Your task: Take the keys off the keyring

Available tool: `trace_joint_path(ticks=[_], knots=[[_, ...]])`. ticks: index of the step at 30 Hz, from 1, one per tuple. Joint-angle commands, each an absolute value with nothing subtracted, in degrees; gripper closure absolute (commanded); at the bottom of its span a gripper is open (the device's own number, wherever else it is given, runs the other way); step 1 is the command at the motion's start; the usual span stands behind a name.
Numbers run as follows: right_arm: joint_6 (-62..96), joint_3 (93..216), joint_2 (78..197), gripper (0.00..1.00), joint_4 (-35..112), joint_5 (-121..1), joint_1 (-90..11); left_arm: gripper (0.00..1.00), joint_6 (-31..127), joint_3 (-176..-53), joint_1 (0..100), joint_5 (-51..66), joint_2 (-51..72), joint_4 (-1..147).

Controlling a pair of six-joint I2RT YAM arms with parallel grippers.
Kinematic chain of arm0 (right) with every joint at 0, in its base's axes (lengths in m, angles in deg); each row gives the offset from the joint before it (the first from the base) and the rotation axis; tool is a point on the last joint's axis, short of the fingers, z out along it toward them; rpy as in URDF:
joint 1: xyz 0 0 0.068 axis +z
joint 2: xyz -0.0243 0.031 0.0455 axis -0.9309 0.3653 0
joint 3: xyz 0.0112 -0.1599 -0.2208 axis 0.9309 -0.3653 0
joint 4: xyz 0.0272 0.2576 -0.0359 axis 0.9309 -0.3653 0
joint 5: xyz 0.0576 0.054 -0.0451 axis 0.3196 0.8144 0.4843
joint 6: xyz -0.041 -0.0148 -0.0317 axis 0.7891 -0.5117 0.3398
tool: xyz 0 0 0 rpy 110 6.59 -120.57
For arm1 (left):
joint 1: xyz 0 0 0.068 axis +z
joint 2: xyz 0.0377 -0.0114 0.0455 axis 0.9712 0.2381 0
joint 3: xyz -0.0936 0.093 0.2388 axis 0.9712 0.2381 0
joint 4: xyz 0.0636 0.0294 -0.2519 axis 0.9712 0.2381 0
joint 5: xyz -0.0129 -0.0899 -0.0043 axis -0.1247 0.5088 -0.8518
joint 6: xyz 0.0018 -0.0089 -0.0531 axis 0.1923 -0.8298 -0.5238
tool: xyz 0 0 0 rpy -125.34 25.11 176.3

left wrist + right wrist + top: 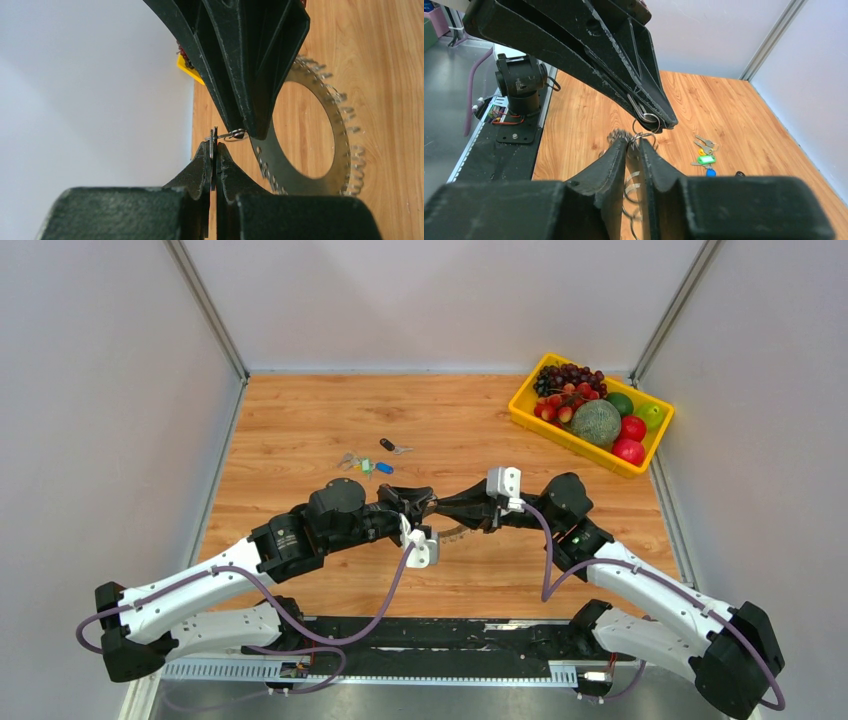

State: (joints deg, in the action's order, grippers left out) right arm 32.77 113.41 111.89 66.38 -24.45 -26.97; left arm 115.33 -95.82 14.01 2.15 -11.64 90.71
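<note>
Keyring [292,185] below, left claw [214,150] clamped on metal piece [214,134], right claw [634,150] narrow, loose keys [705,146], fruit tray [570,443]

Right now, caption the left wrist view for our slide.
Left gripper pinches a thin metal piece, right gripper tip alongside, keyring behind.

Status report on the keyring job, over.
Left gripper shut on a thin metal piece. Right gripper nearly closed around small wire loops, grip unclear. Keyring right at the fingertips. Loose keys lie aside; nothing blocking.
</note>
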Motion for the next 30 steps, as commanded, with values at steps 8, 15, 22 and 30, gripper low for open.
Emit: trace_joint_path(ticks=[8,15,22,30], knots=[[32.1,115.9,112.5,0.99,68.7,-22.1,-26.3,1.0,114.2,-98.8,13.8,4.3,-12.9,87.8],[25.0,122.6,115.1,1.0,59.4,-25.2,-26.3,1.0,114.7,-98.7,13.9,4.0,-13.0,88.0],[10.7,128.1,119.3,1.0,53.1,-26.6,-26.9,1.0,116.3,-98.4,13.9,3.1,-12.9,88.2],[-8.0,126.8,118.8,0.68,54.9,-27.6,-32.7,1.0,120.9,-96.7,13.9,3.4,-12.9,87.8]])
